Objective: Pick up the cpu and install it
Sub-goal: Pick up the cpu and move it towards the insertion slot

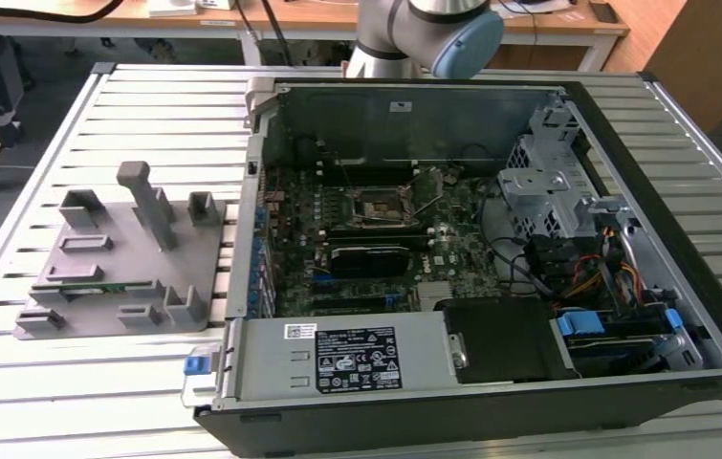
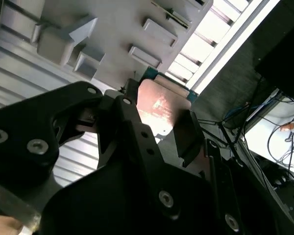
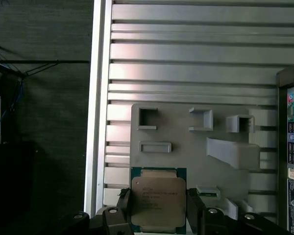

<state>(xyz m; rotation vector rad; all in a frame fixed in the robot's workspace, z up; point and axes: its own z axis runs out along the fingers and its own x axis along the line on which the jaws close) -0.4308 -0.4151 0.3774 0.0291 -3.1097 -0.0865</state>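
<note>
The cpu (image 3: 158,198) is a flat square chip with a silvery top and a thin green edge. My gripper (image 3: 159,210) is shut on it, one black finger (image 3: 124,205) against each of two opposite sides. I hold it well above the grey fixture plate (image 3: 186,142) on the slatted table. In the second wrist view the cpu (image 2: 161,105) shines between the black fingers (image 2: 188,132). The open computer case (image 1: 616,316) lies on the table, and its motherboard has a bare square socket (image 1: 380,204) near the middle.
The grey fixture plate (image 1: 119,249) with raised holders lies to the exterior view's left of the case, with a narrow green memory stick (image 1: 93,287) in it. The arm's base (image 1: 431,29) stands behind the case. Cables and a drive cage (image 1: 546,196) fill the case's right side.
</note>
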